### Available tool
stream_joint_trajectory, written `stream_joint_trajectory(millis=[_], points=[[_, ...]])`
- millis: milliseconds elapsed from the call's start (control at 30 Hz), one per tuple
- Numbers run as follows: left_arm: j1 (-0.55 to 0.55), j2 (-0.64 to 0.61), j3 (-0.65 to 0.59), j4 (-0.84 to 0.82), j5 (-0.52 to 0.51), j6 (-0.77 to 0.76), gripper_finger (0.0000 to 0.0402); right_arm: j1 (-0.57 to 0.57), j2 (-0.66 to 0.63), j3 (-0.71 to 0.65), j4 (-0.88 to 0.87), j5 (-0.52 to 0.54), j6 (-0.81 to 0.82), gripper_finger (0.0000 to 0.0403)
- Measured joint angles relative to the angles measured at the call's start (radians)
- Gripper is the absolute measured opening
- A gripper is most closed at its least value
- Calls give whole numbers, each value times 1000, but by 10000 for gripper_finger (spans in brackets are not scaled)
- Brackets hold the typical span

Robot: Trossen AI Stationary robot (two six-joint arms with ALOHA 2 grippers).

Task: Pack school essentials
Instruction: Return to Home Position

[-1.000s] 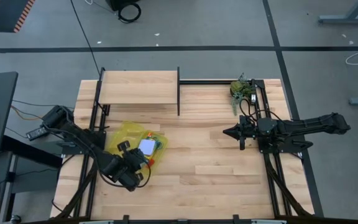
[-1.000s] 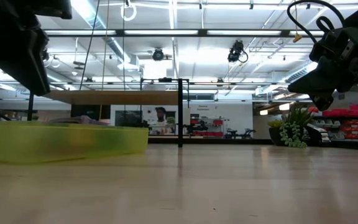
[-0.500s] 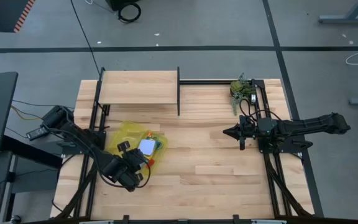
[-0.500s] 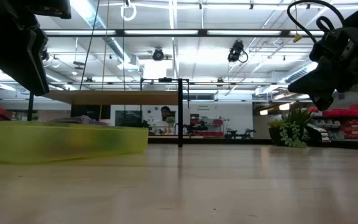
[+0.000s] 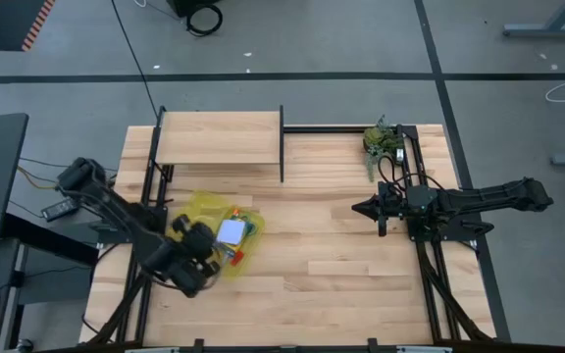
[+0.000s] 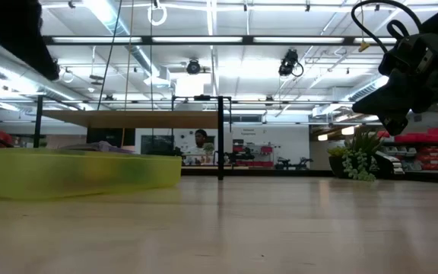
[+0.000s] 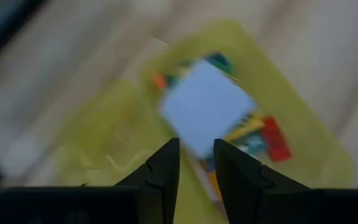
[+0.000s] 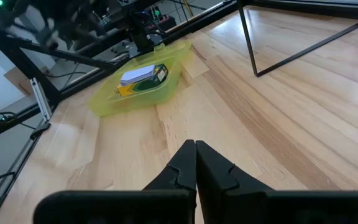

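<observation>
A yellow translucent pouch (image 5: pixel 202 208) (image 7: pixel 98 118) (image 8: pixel 166 87) lies flat on the table's left half, a low yellow band (image 6: pixel 74 173) in the low view. Inside it lie a pale blue note pad (image 5: pixel 231 231) (image 7: pixel 207 112) (image 8: pixel 137 76), a yellow crayon box (image 7: pixel 244 127), a red eraser (image 7: pixel 275 138) and an orange pencil tip (image 7: pixel 160 81). My left gripper (image 5: pixel 204 243) (image 7: pixel 196 146) hovers above the pouch's near part, open by a narrow gap and holding nothing. My right gripper (image 5: pixel 358 208) (image 8: pixel 196 144) is shut and waits above the table's right half.
A raised wooden shelf (image 5: pixel 219 137) with a black post (image 5: pixel 282 142) stands at the far left. A dark green leafy clump (image 5: pixel 381 139) (image 6: pixel 360 164) sits at the far right corner. Bare wood (image 5: pixel 312 265) lies between the arms. People show in the room beyond the table.
My left gripper has risen and drawn a little toward the table's left edge; in the low view its dark bulk has climbed nearly out of the picture. The pouch and its contents have stayed in place.
</observation>
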Motion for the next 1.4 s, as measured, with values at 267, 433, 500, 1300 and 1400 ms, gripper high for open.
stream_joint_trajectory(millis=[267, 433, 500, 1300, 1400], points=[[-39, -384, -166, -60, -68, -68, 62, 0, 0, 0, 0, 0, 0, 10], [-4, -664, -271, -28, -81, 18, 29, 0, 0, 0, 0, 0, 0, 10], [10, -763, -301, -21, -117, 27, 15, 0, 0, 0, 0, 0, 0, 10], [24, -1333, -377, 78, -555, 356, 3, 0, 0, 0, 0, 0, 0, 10], [10, -1334, -376, 188, -622, 470, 2, 0, 0, 0, 0, 0, 0, 10]])
